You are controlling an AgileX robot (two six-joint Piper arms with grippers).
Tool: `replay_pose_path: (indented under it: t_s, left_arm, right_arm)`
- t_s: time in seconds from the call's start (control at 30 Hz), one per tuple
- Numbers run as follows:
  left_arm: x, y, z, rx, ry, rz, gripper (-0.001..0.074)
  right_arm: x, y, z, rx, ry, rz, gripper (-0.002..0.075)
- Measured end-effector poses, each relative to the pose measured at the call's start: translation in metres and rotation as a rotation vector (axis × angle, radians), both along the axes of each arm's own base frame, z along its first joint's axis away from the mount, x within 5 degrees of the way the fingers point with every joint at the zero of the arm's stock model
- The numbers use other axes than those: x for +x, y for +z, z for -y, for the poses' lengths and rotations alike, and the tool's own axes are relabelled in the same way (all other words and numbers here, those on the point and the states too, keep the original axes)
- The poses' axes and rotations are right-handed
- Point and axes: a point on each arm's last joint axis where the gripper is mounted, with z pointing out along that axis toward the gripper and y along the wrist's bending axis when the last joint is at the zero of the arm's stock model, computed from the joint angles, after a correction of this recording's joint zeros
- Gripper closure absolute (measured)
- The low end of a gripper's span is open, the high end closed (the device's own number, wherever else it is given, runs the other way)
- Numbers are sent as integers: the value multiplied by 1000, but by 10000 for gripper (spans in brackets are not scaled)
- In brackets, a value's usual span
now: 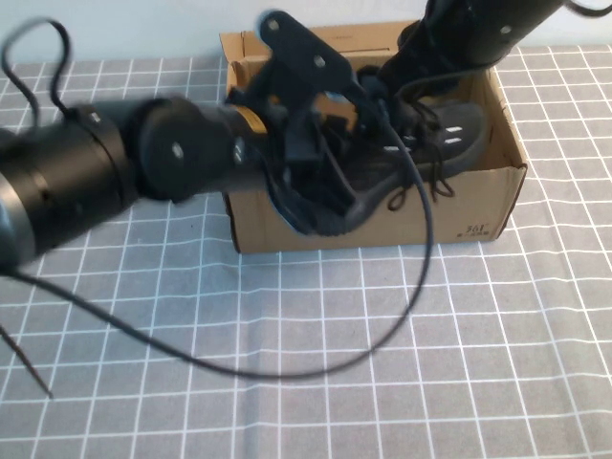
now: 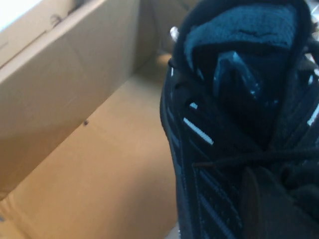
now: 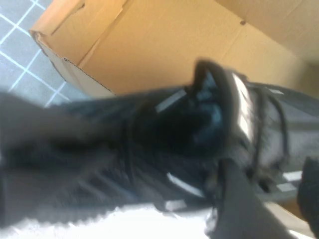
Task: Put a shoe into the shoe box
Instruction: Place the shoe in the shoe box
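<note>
The black shoe (image 1: 442,134) lies tilted across the brown shoe box (image 1: 382,228), toe inside at the right, heel end hanging over the front wall. My left gripper (image 1: 320,143) reaches in from the left and is shut on the shoe near its collar. The left wrist view shows the shoe's opening and laces (image 2: 209,149) right at the left gripper (image 2: 264,194), above the box floor (image 2: 99,164). My right gripper (image 1: 387,91) comes from the back right, over the shoe's middle. Its fingers (image 3: 239,199) stand apart at the right gripper (image 3: 274,194), beside the shoe (image 3: 199,114) and box (image 3: 149,45).
A black cable (image 1: 287,373) loops over the grey checked cloth (image 1: 478,363) in front of the box. The box's lid flap (image 1: 363,36) stands open at the back. My left arm (image 1: 86,182) spans the table's left side.
</note>
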Motion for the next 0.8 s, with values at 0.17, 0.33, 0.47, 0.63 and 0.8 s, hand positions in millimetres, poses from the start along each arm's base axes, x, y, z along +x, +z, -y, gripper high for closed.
replay_pose_path:
  t_s: [0.17,0.33,0.47,0.63,0.8]
  left_arm:
    - [15,20,-16,34,9,23,702]
    - [24,38,-26,68,-1,82,704]
    - [33,47,-23,117,-51,118,703]
    - [54,47,-19,128,-130,78,704]
    - [83,42,-21,80,-234,19,704]
  right_arm:
    - [-16,22,10,16,-2,39,482]
    - [-37,43,23,23,-3,63,578]
    - [-54,63,34,43,-7,114,677]
    - [-76,74,47,63,-21,134,722]
    - [-100,71,62,66,-38,116,728]
